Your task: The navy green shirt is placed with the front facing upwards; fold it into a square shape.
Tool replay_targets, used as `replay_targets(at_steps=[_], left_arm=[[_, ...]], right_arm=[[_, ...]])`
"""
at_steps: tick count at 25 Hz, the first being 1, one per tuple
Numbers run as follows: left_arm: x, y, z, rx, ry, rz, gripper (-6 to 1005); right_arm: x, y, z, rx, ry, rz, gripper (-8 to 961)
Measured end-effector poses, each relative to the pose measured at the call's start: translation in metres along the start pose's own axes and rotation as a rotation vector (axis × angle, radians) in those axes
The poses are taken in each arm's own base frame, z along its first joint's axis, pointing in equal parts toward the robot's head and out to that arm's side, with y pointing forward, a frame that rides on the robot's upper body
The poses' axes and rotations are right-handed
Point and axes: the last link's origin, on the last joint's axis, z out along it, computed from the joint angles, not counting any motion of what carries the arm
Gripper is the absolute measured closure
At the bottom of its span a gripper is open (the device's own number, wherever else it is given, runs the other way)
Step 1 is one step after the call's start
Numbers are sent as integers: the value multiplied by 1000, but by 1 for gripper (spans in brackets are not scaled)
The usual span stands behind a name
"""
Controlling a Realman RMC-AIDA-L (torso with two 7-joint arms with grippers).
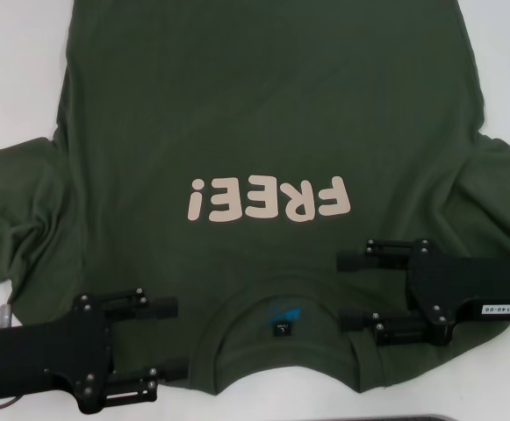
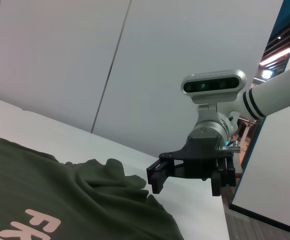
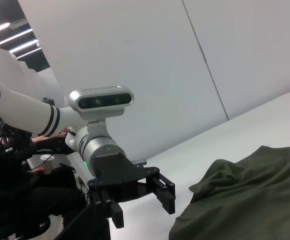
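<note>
The navy green shirt [image 1: 263, 132] lies flat, front up, on a white table [image 1: 17, 79], collar nearest the robot and pink "FREE!" lettering [image 1: 270, 198] showing. The left hand [image 1: 168, 338] and right hand [image 1: 349, 291] hover spread over the 2 shoulders beside the collar. Plain pale wall panels [image 2: 135, 60] stand behind the table.
</note>
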Motion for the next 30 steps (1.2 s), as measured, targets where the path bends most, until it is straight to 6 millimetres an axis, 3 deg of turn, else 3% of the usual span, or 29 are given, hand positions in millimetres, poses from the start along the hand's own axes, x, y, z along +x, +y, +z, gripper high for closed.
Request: replay_targets(at_steps=[20,30], left_arm=[[5,-2,-2,12,27,-32,311],[46,-51,-31,142,105,-629,310]], right_arm=[[0,0,0,0,-3,2,155],[0,0,1,-2,-3,2,156]])
